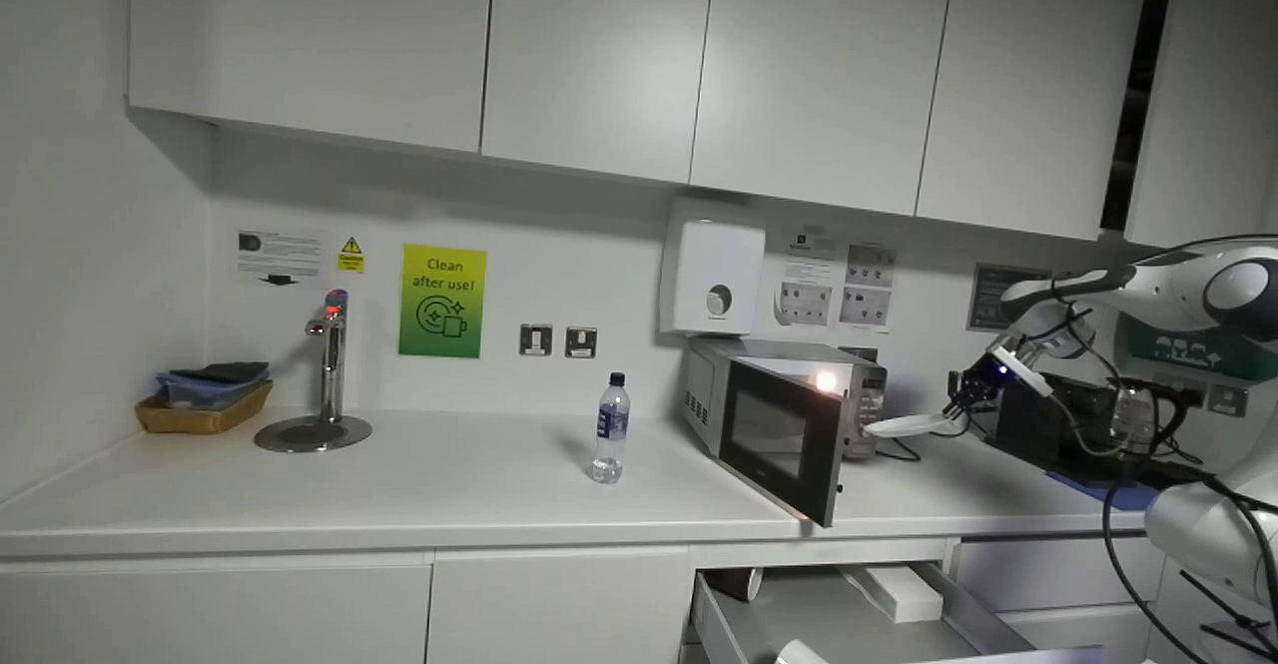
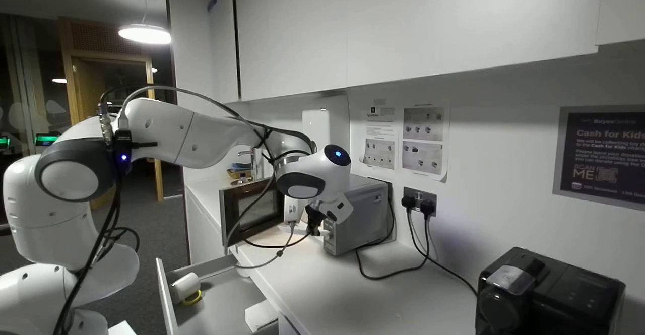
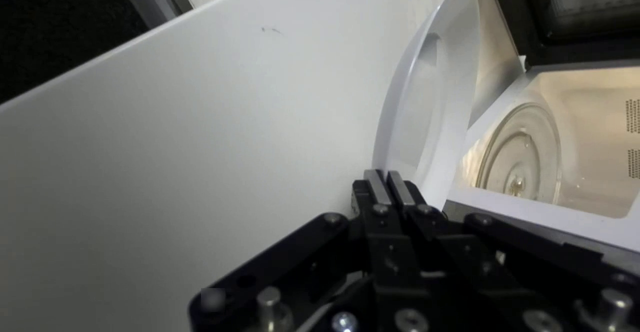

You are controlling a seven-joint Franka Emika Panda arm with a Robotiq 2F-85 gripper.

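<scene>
Black two-fingered gripper (image 3: 384,176): fingers drawn nearly together, near edge of a white, round, shallow plate (image 3: 431,105) pinched between them.

Plate plain and smooth; sloping rim around a flat, sunken centre. Soft grey shading inside, paler along the lip. Exact material: can't tell. Wrist view catches it at a steep slant, so the circle reads as a narrow oval. In an exterior view the plate (image 1: 907,426) shows nearly edge-on, a thin white sliver, close to level.

Position: raised above the smooth white countertop (image 3: 200,147), just outside the open front of a boxy silver-grey microwave (image 2: 360,219). Black-framed microwave door (image 1: 784,431) stands open; cream interior, clear round glass turntable (image 3: 522,155) within.

Below the counter, a pulled-out grey drawer (image 2: 227,297); white mug with a yellow handle (image 2: 185,285) lying in it.
</scene>
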